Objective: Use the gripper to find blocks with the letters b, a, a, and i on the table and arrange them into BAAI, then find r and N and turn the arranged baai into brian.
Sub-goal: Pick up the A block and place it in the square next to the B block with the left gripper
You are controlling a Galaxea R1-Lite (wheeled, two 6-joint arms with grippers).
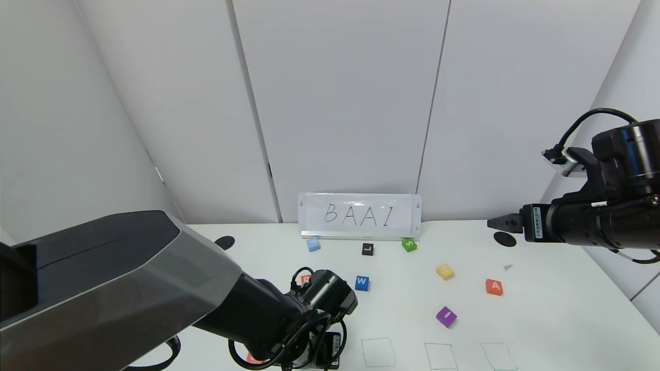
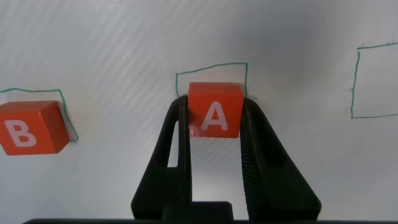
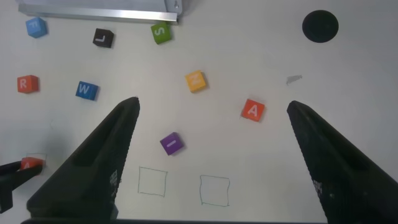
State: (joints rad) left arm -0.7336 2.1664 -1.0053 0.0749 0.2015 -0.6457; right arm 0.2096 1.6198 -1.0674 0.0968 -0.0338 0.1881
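Observation:
In the left wrist view my left gripper [image 2: 214,107] is shut on an orange-red A block [image 2: 214,110], at the near edge of a green drawn square [image 2: 211,67] on the white table [image 2: 298,56]. The orange-red B block [image 2: 28,127] lies in the neighbouring square. A second A block [image 1: 494,287] and the purple I block [image 1: 446,316] lie loose at the right. The R block [image 1: 306,279] peeks out behind the left wrist. My right gripper [image 1: 497,223] hangs open high over the table's far right; its open fingers [image 3: 93,162] frame these blocks.
A BAAI sign [image 1: 359,215] stands at the back. Before it lie light blue [image 1: 313,245], black L [image 1: 367,249] and green S [image 1: 409,245] blocks, then a blue W [image 1: 362,283] and a yellow block [image 1: 445,271]. Three empty green squares [image 1: 440,355] line the front edge.

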